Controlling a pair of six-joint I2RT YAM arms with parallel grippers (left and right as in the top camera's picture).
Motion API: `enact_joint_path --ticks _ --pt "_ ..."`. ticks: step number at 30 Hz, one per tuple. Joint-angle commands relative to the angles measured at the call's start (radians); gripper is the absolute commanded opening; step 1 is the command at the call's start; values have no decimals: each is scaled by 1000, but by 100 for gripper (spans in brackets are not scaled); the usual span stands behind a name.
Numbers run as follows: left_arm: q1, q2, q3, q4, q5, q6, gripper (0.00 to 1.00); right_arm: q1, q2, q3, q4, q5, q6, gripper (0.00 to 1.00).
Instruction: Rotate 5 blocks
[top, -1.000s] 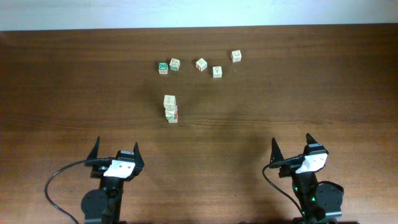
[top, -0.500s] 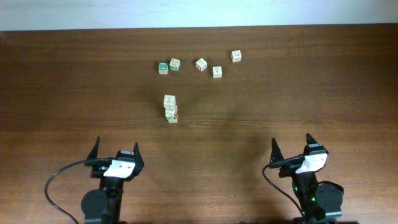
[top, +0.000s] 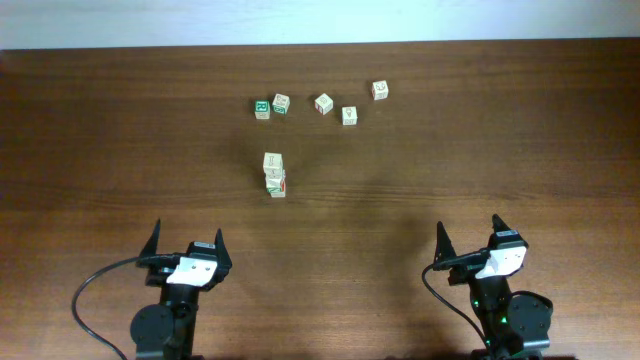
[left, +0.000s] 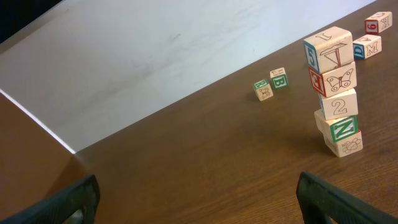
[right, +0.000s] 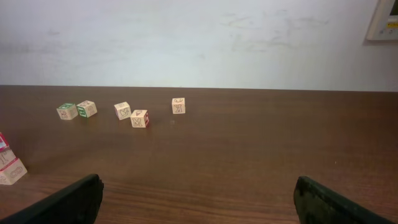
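Seen from above, the blocks (top: 274, 175) look like one small pale lump near the middle of the table (top: 480, 150), because all five sit one on top of another. The left wrist view shows their sides. A cube with a blue side is on top, then one with a butterfly and a red side. Under that come a 2, a green N, and a tan one with a drawing at the bottom (they do not line up neatly). The right wrist view cuts the blocks off at its left edge. It does show the five loose cubes (right: 123, 110) in a row far back, one with a green top and one with a red face.

The left claw (top: 188, 235) and the right claw (top: 468, 226) sit at the near edge, well apart from the blocks. Both are spread wide and hold nothing.

The table is dark brown wood with fine streaks and a soft shine. Behind it is a white wall (right: 205, 43) with faint smudges, and a pale box (right: 388, 18) hangs in one corner. A black cable (top: 95, 290) curls by the left arm.

All the cubes are pale wood with sharp corners and printed faces. The claw fingers (left: 68, 200) are black.
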Motion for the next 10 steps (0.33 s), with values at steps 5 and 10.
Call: enact_joint_path --ticks 5,10 --pt "-3 -10 -8 0 -11 13 99 6 -7 -9 2 -2 -7 98" --pt "-3 -10 -8 0 -11 13 99 6 -7 -9 2 -2 -7 98"
